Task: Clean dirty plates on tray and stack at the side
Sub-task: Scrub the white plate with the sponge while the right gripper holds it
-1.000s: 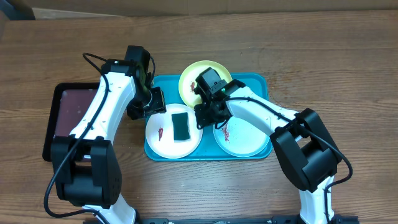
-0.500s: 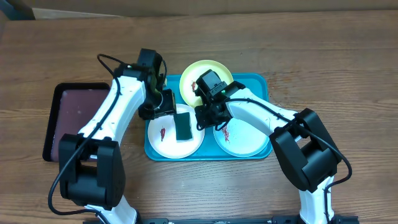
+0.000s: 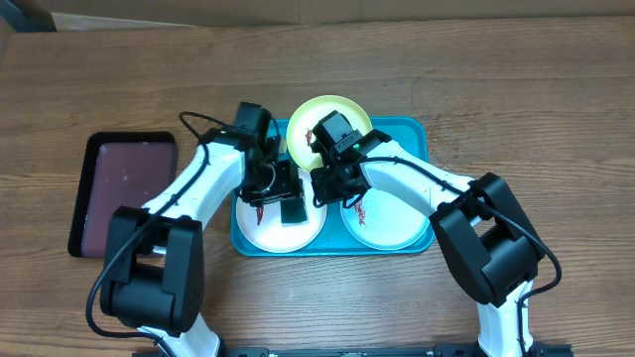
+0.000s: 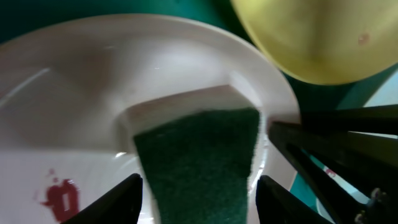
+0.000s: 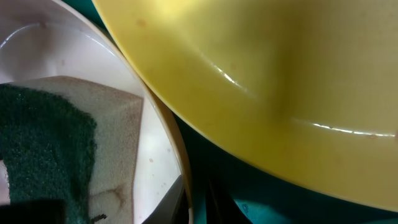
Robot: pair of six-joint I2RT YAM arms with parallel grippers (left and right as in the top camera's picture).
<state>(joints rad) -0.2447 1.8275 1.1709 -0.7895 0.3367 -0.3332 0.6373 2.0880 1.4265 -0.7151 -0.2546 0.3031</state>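
Three plates lie on the turquoise tray (image 3: 412, 134): a lime-green one (image 3: 327, 119) at the back, a white one (image 3: 260, 223) front left, a pale aqua one (image 3: 392, 223) front right. Red smears mark the white plate (image 4: 59, 196) and the aqua plate. A dark green sponge (image 3: 293, 210) rests on the white plate. My left gripper (image 4: 199, 208) is open, its fingers (image 4: 118, 199) low on either side of the sponge (image 4: 199, 162). My right gripper (image 5: 196, 199) is shut on the white plate's right rim (image 5: 180, 168), beside the lime-green plate (image 5: 280, 81).
A dark maroon tray (image 3: 124, 188) with a black rim sits on the wooden table left of the turquoise tray. My two arms meet closely over the tray's middle, and the left arm's cable loops above its wrist.
My left arm swung right from the tray's left edge until its open jaws came over the sponge. My right gripper stayed put and closed on the white plate's rim.
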